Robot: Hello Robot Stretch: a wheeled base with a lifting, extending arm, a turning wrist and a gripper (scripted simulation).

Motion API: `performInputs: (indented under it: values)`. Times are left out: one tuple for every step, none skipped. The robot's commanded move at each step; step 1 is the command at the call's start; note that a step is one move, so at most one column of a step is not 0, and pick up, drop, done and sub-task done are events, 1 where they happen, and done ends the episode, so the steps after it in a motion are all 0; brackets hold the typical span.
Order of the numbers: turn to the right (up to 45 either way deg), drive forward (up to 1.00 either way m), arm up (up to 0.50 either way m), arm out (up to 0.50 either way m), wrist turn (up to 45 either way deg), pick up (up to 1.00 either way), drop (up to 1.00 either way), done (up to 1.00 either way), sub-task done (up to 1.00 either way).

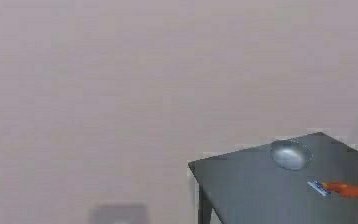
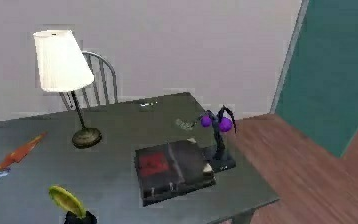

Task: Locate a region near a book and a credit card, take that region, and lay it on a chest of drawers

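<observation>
Yellow-green object [image 2: 67, 200] near book [image 2: 172, 172] on table [image 2: 127, 130]

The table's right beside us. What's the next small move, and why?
Probably reach out toward the book. It lies on the table about mid-picture in the arm side view, so little driving seems needed. A small pale thing just beyond it may be the card, though I can't tell which item is the target.
</observation>
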Motion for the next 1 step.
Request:
performInputs:
  values:
    - [45.0, 0.00, 0.00, 0.00, 0.0, 0.00, 0.00, 0.00, 0.00]
